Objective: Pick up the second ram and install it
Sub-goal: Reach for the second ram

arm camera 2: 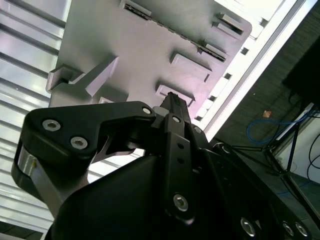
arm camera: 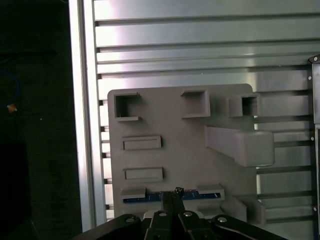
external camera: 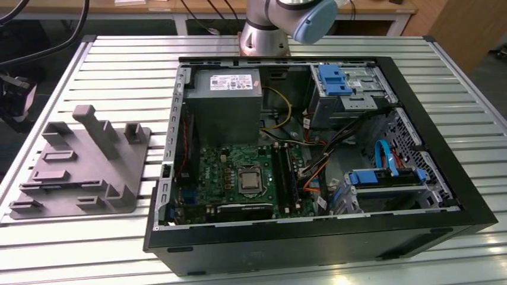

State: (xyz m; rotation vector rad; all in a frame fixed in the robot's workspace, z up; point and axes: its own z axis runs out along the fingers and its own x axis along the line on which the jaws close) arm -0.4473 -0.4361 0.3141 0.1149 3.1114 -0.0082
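The claw (arm camera: 177, 192) hung closed and empty above the grey tray (arm camera: 165, 120) on the slatted surface (arm camera: 200, 50). The second ram (arm camera: 140, 200) lay in the tray's slot near the fingertips.

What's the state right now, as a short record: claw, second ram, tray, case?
claw: shut, empty, poised over the second ram
second ram: in a slot near one edge of the grey fixture tray, not yet lifted
grey fixture tray: on the slatted table, at the exterior view's left of the computer case
computer case: open, motherboard exposed
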